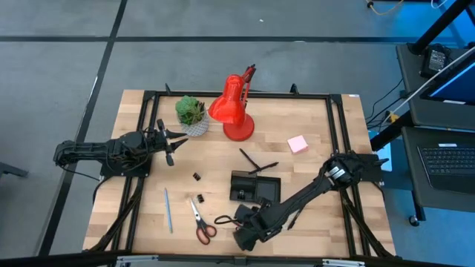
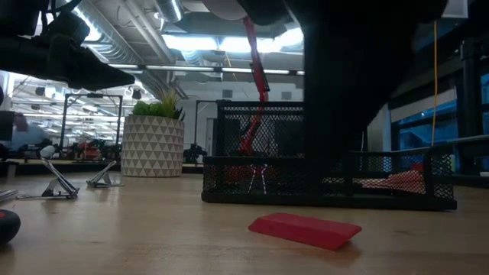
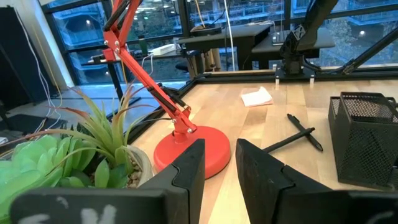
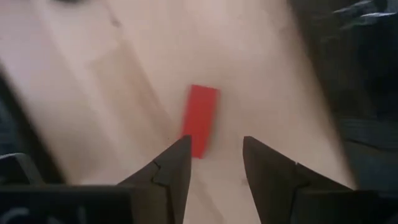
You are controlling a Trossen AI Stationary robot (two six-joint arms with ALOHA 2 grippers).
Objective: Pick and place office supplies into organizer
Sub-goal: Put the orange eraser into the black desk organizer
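The small red block [image 4: 200, 120] lies flat on the wood, also showing in the low view [image 2: 306, 229] in front of the black mesh organizer [image 2: 328, 183]. My right gripper [image 4: 216, 155] hovers open just above the block, pointing down, near the table's near edge [image 1: 243, 231]; it hides the block in the high view. Organizer [image 1: 254, 185] stands just beyond it. Red-handled scissors [image 1: 202, 222], blue pen [image 1: 168, 210], two black clips [image 1: 198, 178], black pens [image 1: 256, 161] and the pink pad [image 1: 297, 143] lie on the table. My left gripper [image 1: 169, 144] waits open by the plant.
The red desk lamp [image 1: 236, 111] and the potted plant [image 1: 191, 113] stand at the table's far side. A black metal frame [image 1: 148, 100] runs around the table top. The frame's bars run between the pen and the table's left edge.
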